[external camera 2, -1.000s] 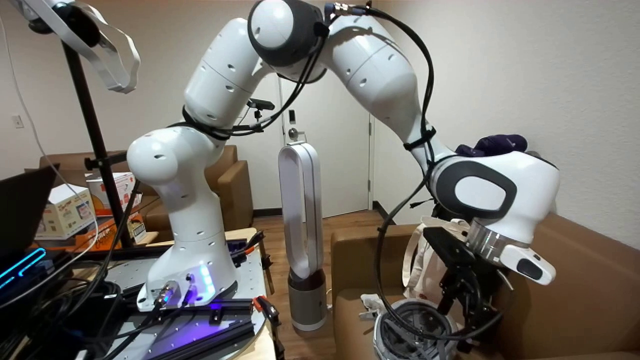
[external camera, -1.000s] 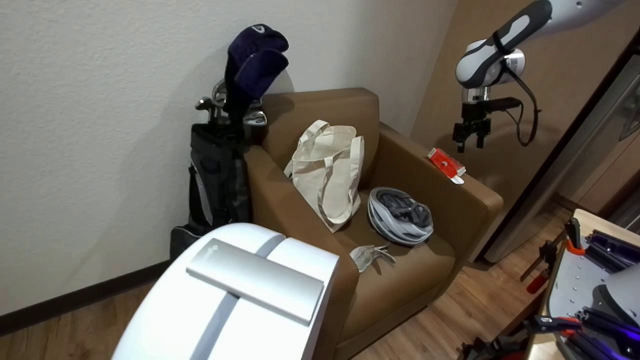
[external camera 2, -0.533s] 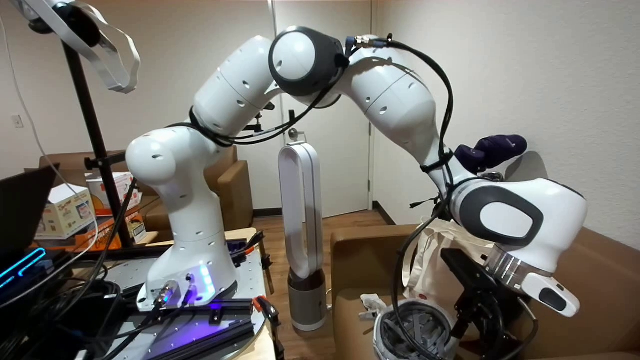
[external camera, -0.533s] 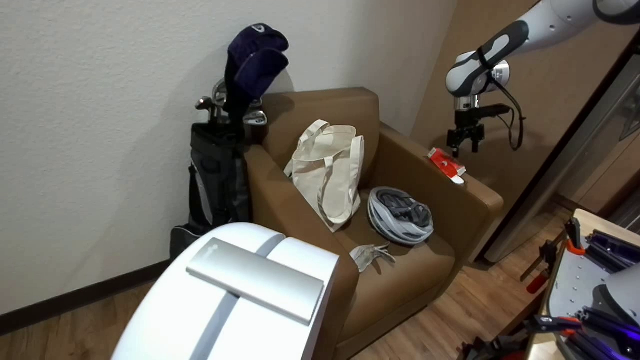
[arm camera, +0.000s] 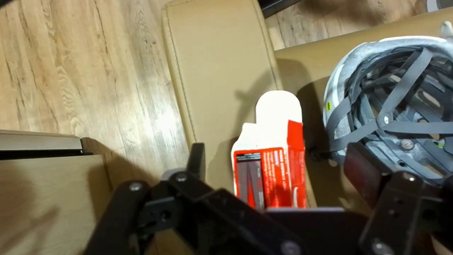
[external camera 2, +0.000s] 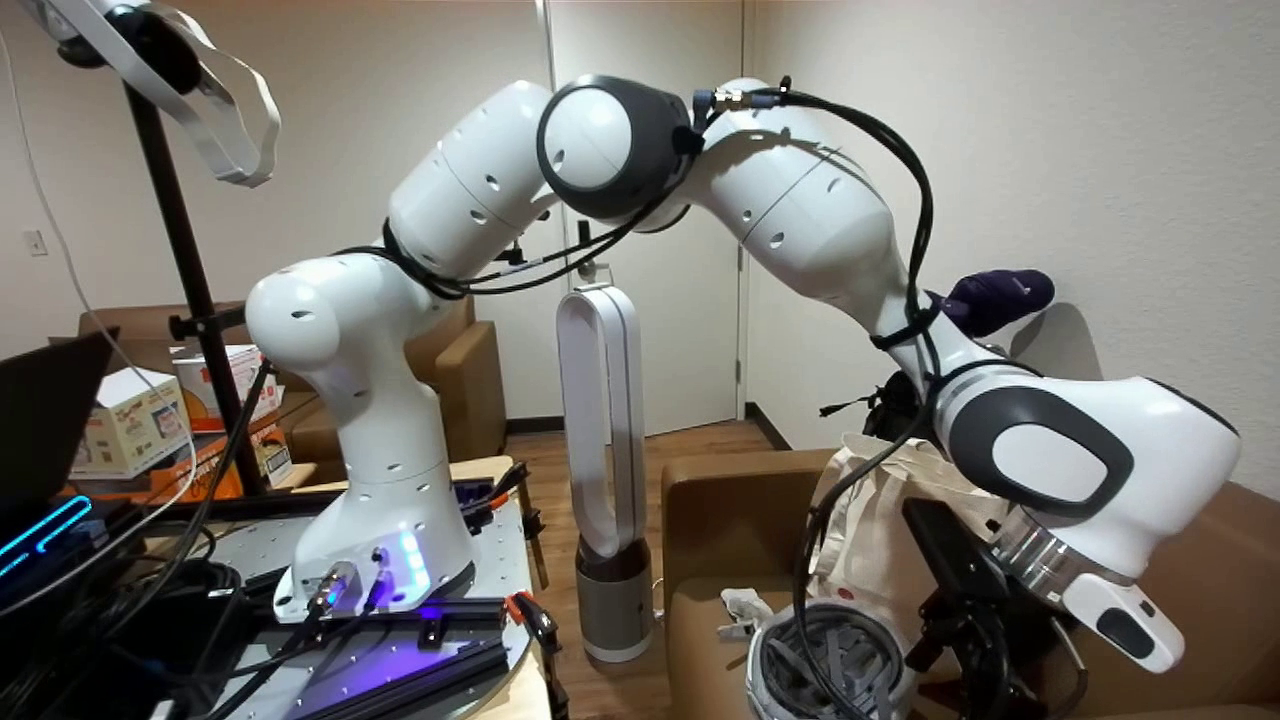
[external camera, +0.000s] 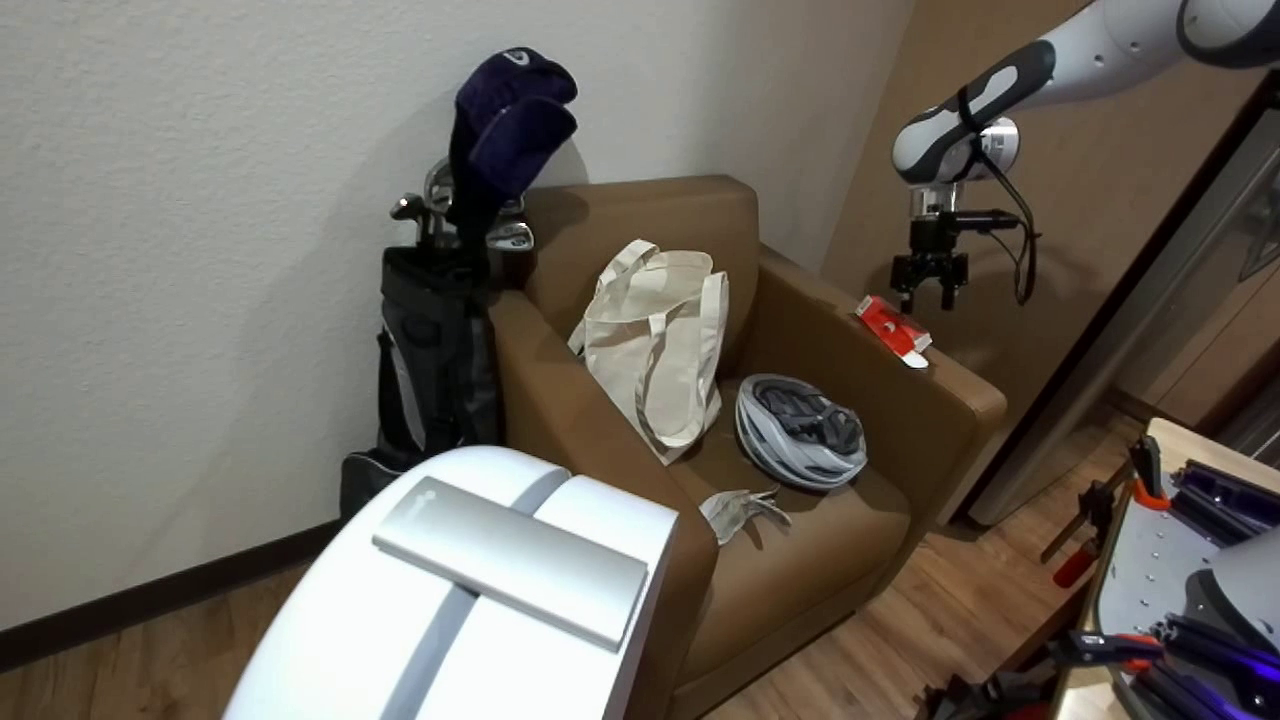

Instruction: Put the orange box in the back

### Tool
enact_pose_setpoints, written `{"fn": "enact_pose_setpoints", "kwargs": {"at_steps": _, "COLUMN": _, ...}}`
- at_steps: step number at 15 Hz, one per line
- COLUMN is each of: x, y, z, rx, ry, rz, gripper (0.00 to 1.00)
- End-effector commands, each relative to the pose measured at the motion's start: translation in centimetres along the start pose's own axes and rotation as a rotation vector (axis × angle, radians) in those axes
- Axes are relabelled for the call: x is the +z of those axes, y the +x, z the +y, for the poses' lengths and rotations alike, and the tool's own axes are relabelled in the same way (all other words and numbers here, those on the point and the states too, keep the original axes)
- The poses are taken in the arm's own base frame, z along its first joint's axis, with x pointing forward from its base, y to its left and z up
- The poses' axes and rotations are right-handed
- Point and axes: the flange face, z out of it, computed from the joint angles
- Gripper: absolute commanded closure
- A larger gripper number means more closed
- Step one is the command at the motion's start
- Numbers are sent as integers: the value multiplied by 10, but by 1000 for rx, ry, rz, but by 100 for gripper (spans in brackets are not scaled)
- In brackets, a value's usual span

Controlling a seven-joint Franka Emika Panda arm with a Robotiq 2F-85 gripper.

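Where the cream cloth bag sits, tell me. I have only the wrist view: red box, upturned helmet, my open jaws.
Observer: In an exterior view, the cream cloth bag is on the armchair, in front of its backrest.
Operator: Name anything there that could snag me.
Observer: Possibly a strap of that bag; it loops down over the front.
Operator: Now name something standing beside the armchair.
Observer: A dark golf bag, next to the armrest opposite the one bearing the red box.
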Motion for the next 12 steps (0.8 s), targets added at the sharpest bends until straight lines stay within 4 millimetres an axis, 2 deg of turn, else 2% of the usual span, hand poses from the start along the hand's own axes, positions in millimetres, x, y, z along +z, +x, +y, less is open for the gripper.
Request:
{"fn": "enact_pose_setpoints", "kwargs": {"at_steps": 1, "x": 4, "y": 21, "z": 17, "rx": 25, "ry": 13, "rz": 6, "gripper": 0}}
{"fn": "enact_pose_setpoints", "kwargs": {"at_steps": 9, "x": 44, "y": 47, "z": 8, "rx": -93, "ry": 19, "rz": -46, "gripper": 0}}
{"fn": "enact_pose_setpoints", "kwargs": {"at_steps": 10, "x": 47, "y": 50, "z": 9, "rx": -96, "ry": 16, "rz": -49, "gripper": 25}}
{"fn": "enact_pose_setpoints", "kwargs": {"at_steps": 12, "x": 51, "y": 54, "z": 11, "rx": -108, "ry": 14, "rz": -54, "gripper": 33}}
